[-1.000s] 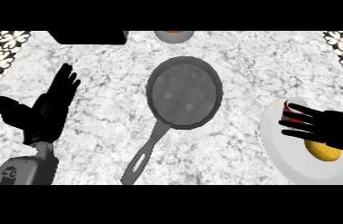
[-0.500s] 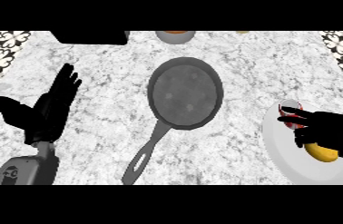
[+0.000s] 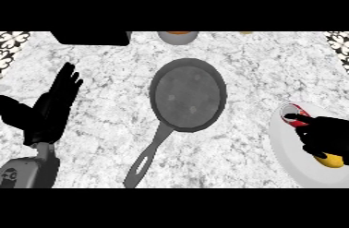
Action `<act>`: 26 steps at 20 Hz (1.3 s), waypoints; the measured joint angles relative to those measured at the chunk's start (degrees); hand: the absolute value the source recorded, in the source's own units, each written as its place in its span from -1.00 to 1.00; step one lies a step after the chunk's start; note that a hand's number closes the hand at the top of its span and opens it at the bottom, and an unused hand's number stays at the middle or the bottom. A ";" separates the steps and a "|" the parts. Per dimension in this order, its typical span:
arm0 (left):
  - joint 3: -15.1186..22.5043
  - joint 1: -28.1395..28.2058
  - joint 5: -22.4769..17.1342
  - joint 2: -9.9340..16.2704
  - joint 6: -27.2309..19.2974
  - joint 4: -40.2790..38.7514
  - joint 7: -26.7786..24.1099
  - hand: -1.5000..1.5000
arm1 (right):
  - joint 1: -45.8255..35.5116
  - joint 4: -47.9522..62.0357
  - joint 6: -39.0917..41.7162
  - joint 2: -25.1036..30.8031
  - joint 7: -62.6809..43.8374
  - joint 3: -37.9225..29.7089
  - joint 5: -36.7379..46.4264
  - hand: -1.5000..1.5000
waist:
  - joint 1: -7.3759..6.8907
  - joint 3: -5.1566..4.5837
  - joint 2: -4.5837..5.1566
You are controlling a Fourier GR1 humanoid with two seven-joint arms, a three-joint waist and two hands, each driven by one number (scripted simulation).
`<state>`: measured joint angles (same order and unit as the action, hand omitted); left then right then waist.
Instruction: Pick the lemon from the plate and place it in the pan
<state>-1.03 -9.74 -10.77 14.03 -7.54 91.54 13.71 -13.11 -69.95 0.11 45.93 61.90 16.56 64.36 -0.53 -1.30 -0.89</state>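
A yellow lemon (image 3: 332, 160) lies on the white plate (image 3: 293, 155) at the right edge, mostly hidden under my right hand (image 3: 326, 135). That hand's fingers curl down over the lemon. A red-rimmed object (image 3: 295, 116) sits at the plate's far end, just beyond the fingers. The dark grey pan (image 3: 187, 94) lies in the middle of the counter, its handle (image 3: 148, 155) pointing toward the near left. My left hand (image 3: 49, 109) rests open at the left, fingers up.
A black box (image 3: 91, 37) sits at the far left edge. A grey bowl (image 3: 178, 36) with something orange in it stands behind the pan. Patterned floor shows at both far corners.
My right hand has moved down the plate and closed over the lemon, hiding more of it. The view has shifted slightly. The left hand has stayed put.
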 measured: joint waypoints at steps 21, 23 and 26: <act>0.42 -0.06 0.84 0.23 0.45 -1.63 0.01 0.00 | -14.78 -4.53 6.08 -27.55 -64.11 -14.26 1.66 1.00 | -1.26 -0.13 -1.36; 0.77 -0.36 0.87 0.08 0.62 -1.58 0.04 0.00 | -17.37 -5.26 5.60 -30.69 -71.10 -14.28 3.97 1.00 | -2.02 -0.08 -1.26; 1.37 -0.56 0.91 -0.07 1.02 -1.68 0.19 0.00 | -21.60 -6.04 5.15 -35.60 -82.39 -14.21 8.13 1.00 | -3.03 0.04 -1.00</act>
<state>0.35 -10.30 -9.87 13.97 -6.51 89.86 13.90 -34.71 -75.99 5.26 10.33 -20.49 2.35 72.48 -3.56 -1.26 -1.89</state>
